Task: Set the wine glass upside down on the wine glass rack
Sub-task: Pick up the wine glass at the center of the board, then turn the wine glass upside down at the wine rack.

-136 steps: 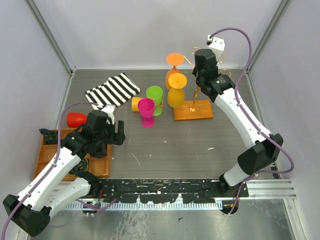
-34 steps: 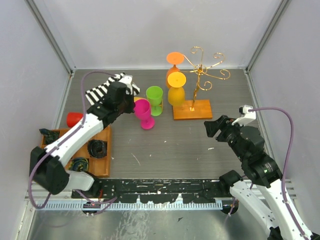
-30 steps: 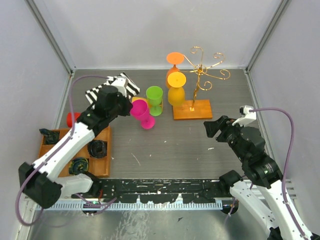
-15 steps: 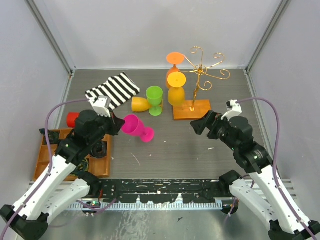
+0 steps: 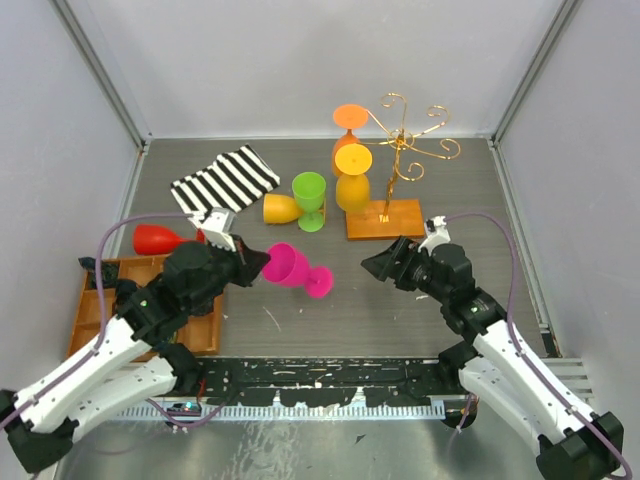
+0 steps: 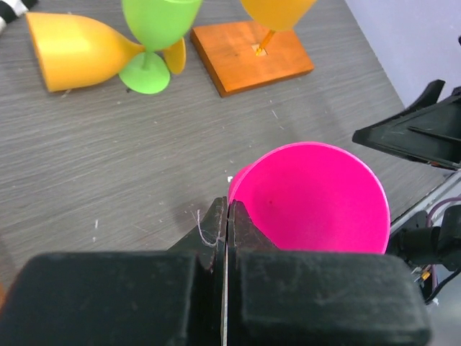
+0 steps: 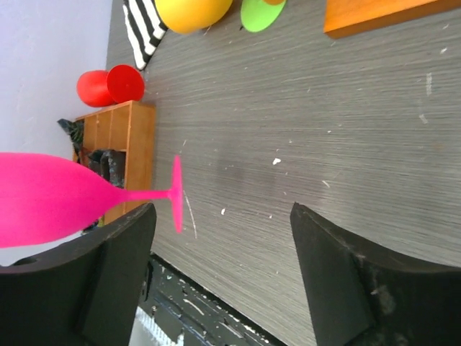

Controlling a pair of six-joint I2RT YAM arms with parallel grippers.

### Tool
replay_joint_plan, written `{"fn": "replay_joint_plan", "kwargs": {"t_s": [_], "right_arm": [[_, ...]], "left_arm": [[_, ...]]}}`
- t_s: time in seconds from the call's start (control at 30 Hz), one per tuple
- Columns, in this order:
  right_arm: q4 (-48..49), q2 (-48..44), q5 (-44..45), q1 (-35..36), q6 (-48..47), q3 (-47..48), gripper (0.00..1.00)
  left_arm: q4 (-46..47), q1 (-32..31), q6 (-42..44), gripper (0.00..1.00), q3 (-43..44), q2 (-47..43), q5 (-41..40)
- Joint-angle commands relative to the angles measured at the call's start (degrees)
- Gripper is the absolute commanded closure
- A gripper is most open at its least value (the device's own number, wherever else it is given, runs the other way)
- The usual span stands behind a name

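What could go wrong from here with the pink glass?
The left pincer grips the pink wine glass only at its rim, glass sideways: it may pivot or slip.
The open right pincer faces the foot and may knock it.
Two glasses already hang on the rack; a clash is possible.

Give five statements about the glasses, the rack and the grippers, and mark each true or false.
1. The left gripper holds the pink wine glass by its rim, jaws shut. True.
2. The right gripper grips the pink glass's stem. False: its jaws stand open, clear of the glass.
3. The wine glass rack is bare. False: an orange glass and a yellow glass hang on it upside down.
4. The green glass stands upright. True.
5. The red glass sits in the wooden tray. False: it lies on its side on the table beside the tray.
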Motion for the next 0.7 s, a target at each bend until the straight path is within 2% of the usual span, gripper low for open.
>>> {"fn": "replay_joint_plan", "kwargs": {"t_s": [0.0,0.17,0.37,0.67], "right_arm": [[14.8,0.2,-6.7,0.1,5.4,-4.8,0.23],[19.6,0.8,-8.5,0.1,8.5,-8.6,0.26],[22.1,1.1,-10.0,0.1,9.2,-10.6,0.32],[31.2,9.0,-12.8,2.7,9.6,-11.9,0.45]], "left_arm": [[6.5,-6.2,-3.9,1.0,1.0,4.8,-9.9],[16.1,-9.1,-7.6,1.0,-4.3,4.1,-11.8],[16.2,-9.4,-7.4,1.0,-5.8,3.5,-12.2],[18.2,-9.5,-6.8,1.0,-5.2,5.7,-9.8]]}}
